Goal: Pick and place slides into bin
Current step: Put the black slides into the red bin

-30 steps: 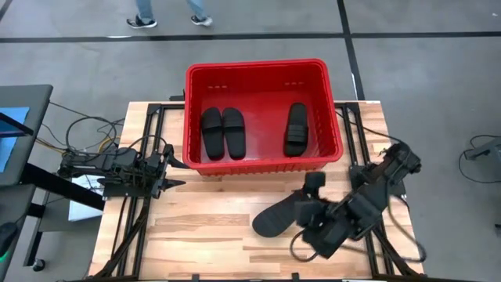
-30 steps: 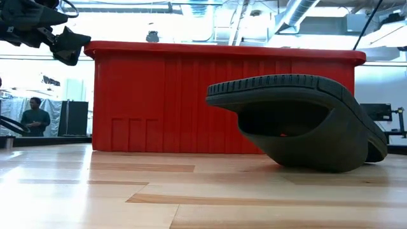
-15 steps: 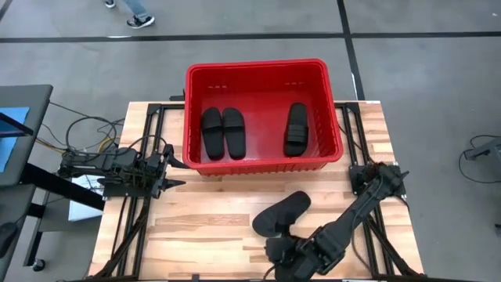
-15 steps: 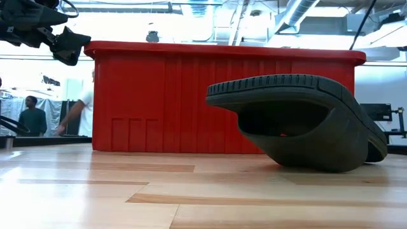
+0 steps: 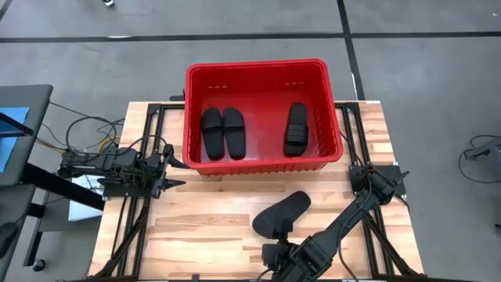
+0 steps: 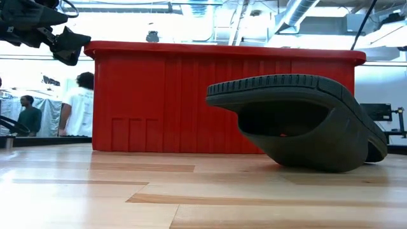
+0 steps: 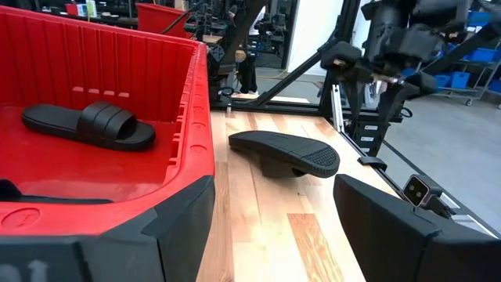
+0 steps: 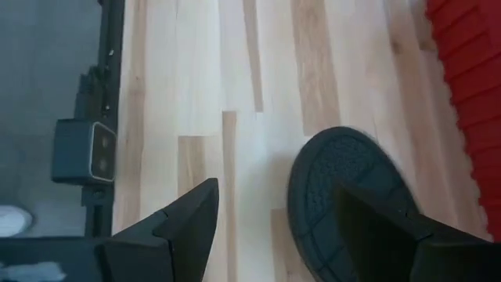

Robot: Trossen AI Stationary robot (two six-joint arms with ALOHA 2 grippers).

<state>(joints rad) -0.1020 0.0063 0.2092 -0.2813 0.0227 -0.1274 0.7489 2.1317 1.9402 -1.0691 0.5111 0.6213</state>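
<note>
Right hand (image 5: 275,258) hangs at six o'clock over the tabletop (image 5: 203,227), fingers apart and empty, just beside the upturned slide (image 5: 280,214). We see the left hand (image 5: 166,171) spread open at nine o'clock, by the bin's corner. At twelve o'clock sits the bin (image 5: 262,69), with three slides (image 5: 223,131) inside, two paired, one apart.

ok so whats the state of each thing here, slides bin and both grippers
slides in the bin: three, strap up
slide on the table: sole up, not yet binned
bin: upright, holding three slides
left gripper: open, empty, parked left of the bin
right gripper: open, empty, over the slide's end
</note>
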